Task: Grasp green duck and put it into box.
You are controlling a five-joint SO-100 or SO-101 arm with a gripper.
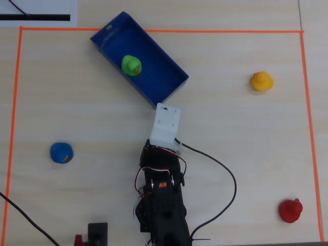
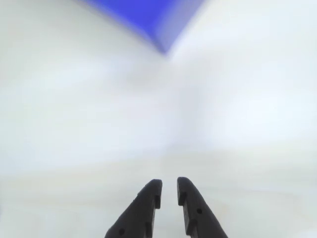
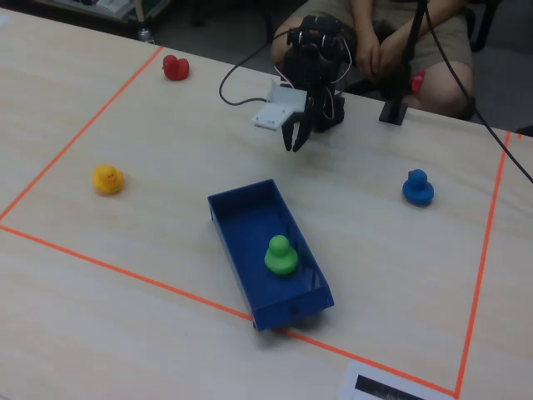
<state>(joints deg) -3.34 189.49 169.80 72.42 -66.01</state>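
Note:
The green duck point(image 1: 131, 65) sits upright inside the blue box point(image 1: 156, 69), also seen in the fixed view: duck point(image 3: 281, 254), box point(image 3: 241, 225). My gripper point(image 3: 295, 143) hangs above the bare table just beyond the box's near-arm end, apart from it. In the wrist view the gripper point(image 2: 169, 181) holds nothing, its black fingers nearly together with a narrow gap. A blurred corner of the box point(image 2: 148, 17) shows at the top. In the overhead view the white wrist mount point(image 1: 165, 125) hides the fingers.
A yellow duck point(image 1: 262, 81), a blue duck point(image 1: 61, 152) and a red duck point(image 1: 290, 210) stand apart on the wooden table inside an orange tape border point(image 1: 154, 31). A black cable point(image 1: 225, 169) loops right of the arm. A seated person point(image 3: 400, 33) is behind the arm's base.

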